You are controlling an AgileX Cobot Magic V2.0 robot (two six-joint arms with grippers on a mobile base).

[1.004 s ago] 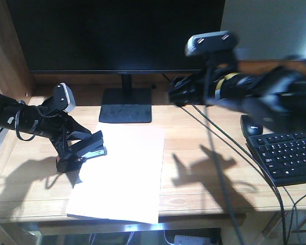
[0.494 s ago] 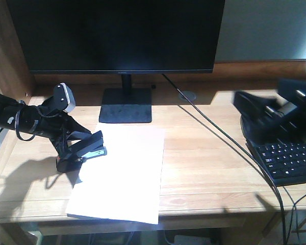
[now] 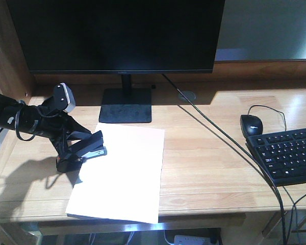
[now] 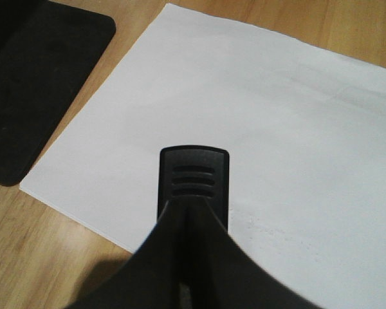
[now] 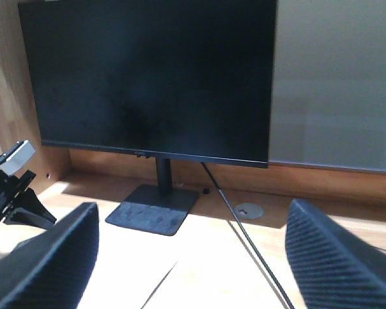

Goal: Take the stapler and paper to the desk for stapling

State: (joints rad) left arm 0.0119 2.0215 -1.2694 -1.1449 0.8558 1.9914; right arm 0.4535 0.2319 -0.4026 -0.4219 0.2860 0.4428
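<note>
Gone from the front view, right end effector (image 5: 190, 264) gapes wide; left end effector (image 3: 77, 144) clamps black stapler (image 3: 90, 147) over smooth white paper (image 3: 123, 171) on plank tabletop (image 3: 209, 168)

Desk (image 3: 204, 148) carries paper (image 3: 122, 171), monitor stand (image 3: 126, 105), mouse (image 3: 251, 124), keyboard (image 3: 288, 153).

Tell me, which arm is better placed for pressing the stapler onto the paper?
Left: its gripper holds the stapler at the paper edge. The right gripper is open, away.
</note>
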